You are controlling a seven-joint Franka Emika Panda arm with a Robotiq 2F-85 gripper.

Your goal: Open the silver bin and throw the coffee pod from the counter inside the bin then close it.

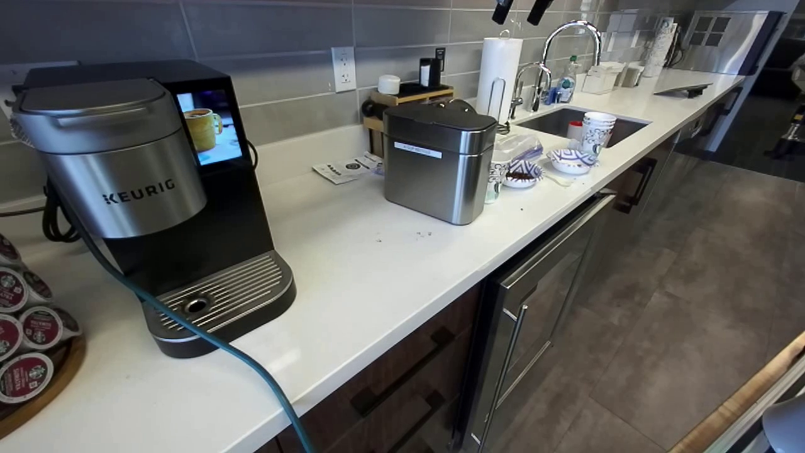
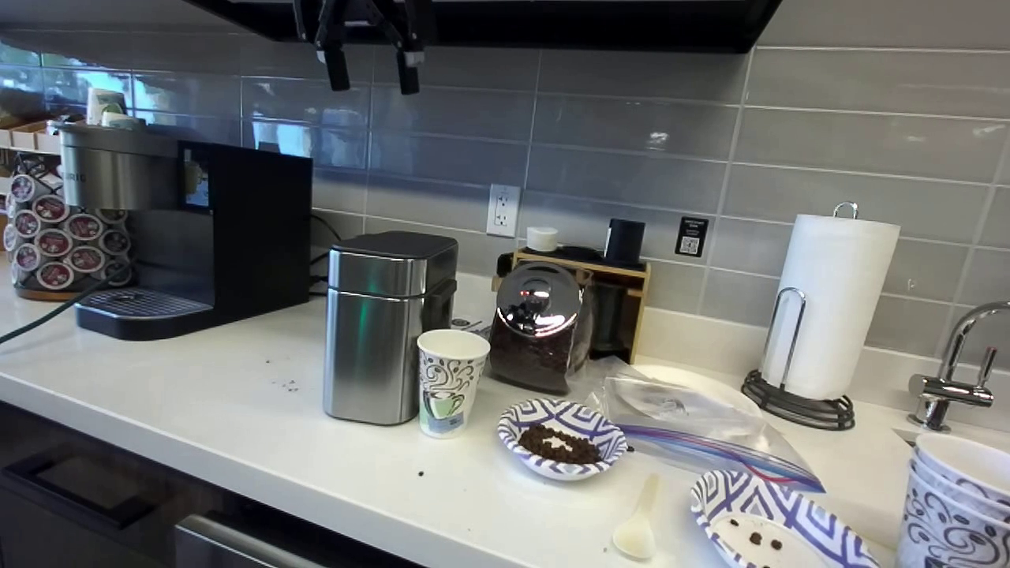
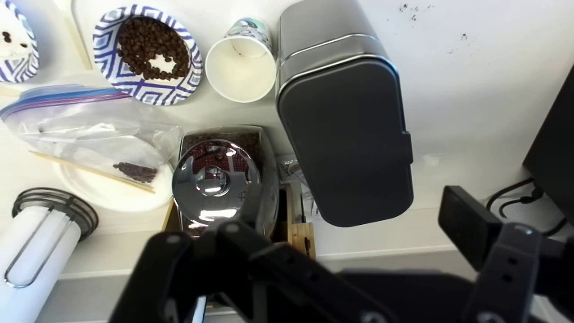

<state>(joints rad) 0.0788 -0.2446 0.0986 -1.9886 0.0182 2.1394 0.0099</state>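
Note:
The silver bin (image 1: 434,185) stands on the white counter (image 1: 352,251) with its dark lid closed. It also shows in an exterior view (image 2: 369,355) and in the wrist view, where its dark lid (image 3: 347,143) faces the camera. My gripper (image 2: 373,76) is open and empty, high above and behind the bin. Only its fingertips (image 1: 521,11) show at the top of an exterior view. In the wrist view the fingers (image 3: 356,220) are wide apart, with the lid's back end beyond them. No single white coffee pod can be made out on the counter; it is hidden or out of view.
A paper cup (image 2: 451,386) stands close beside the bin, with a bowl of coffee beans (image 2: 560,442) near it. A jar with a chrome lid (image 2: 536,331) is behind. The Keurig machine (image 1: 144,189) and a pod rack (image 2: 67,244) are on the bin's far side.

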